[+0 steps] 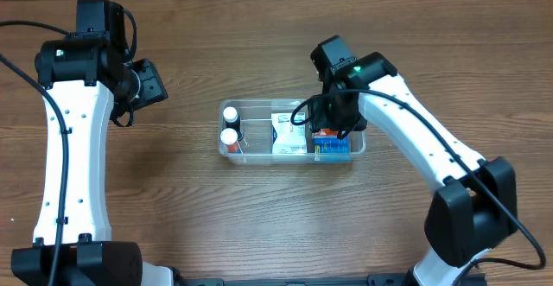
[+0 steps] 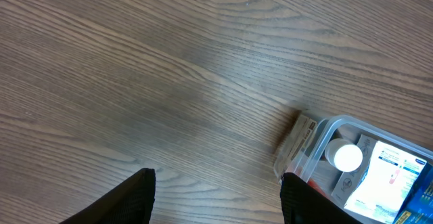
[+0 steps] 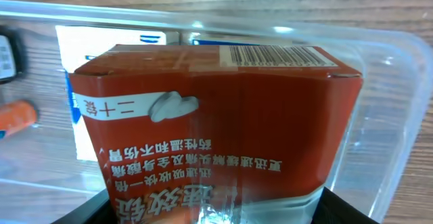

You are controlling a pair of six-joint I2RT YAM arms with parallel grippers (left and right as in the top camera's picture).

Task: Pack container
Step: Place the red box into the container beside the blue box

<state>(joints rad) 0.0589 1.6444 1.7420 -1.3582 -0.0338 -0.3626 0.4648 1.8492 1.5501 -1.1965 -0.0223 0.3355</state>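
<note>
The container [image 1: 257, 103] sits mid-table between the arms. At its right end the right gripper [image 3: 216, 214] is clamped on a red box [image 3: 216, 116] printed with upside-down white Chinese characters, "二十" on a white band, and a barcode [image 3: 276, 55]. White-capped bottles [image 1: 230, 112] stand at the left end. The left gripper [image 2: 216, 198] hangs spread apart and empty over the table [image 2: 135, 61]

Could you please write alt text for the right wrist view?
A red box with white Chinese lettering and a barcode fills the frame, gripped by the right pincer inside the clear container. A white-and-blue box stands behind it.
</note>
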